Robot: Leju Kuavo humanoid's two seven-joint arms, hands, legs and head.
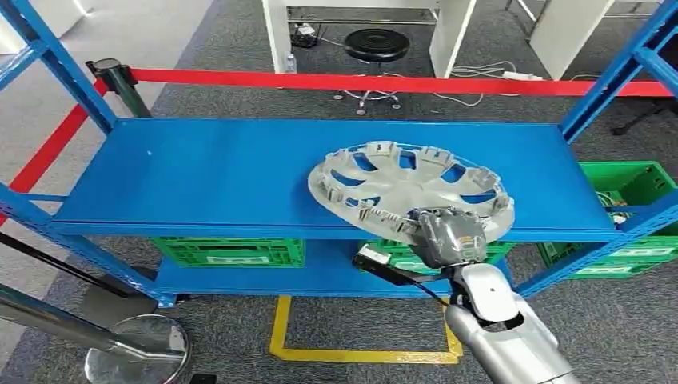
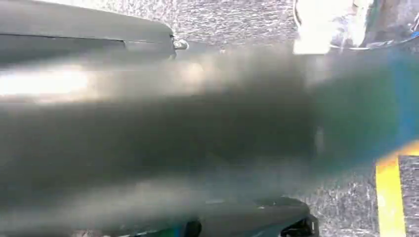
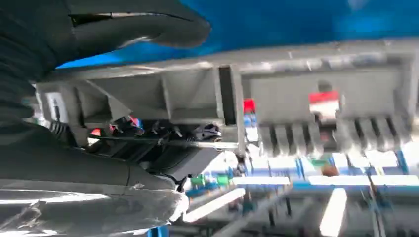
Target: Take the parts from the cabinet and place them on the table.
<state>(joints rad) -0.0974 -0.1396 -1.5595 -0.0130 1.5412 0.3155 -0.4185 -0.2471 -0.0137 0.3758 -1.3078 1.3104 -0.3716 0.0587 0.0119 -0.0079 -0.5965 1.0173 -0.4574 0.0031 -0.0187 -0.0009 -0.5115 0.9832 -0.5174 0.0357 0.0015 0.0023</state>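
A silver wheel cover [image 1: 404, 182] lies inside up on the right half of the blue cabinet's top shelf [image 1: 200, 172], and its near rim reaches past the shelf's front edge. My right hand [image 1: 449, 236] grips that near rim from the front. In the right wrist view the grey thumb [image 3: 141, 22] lies on one side of the ribbed rim [image 3: 222, 96] and the darker fingers [image 3: 163, 158] on the other. A blurred grey mass [image 2: 163, 128] crosses the left wrist view, and I cannot make out my left hand's fingers in it.
Green crates [image 1: 228, 250] sit on the lower shelf, with another [image 1: 632, 188] at the right. Blue uprights [image 1: 616, 76] frame the shelf. A red barrier belt [image 1: 384, 82] runs behind it. A stanchion base [image 1: 136, 348] stands at the lower left, beside yellow floor tape [image 1: 280, 332].
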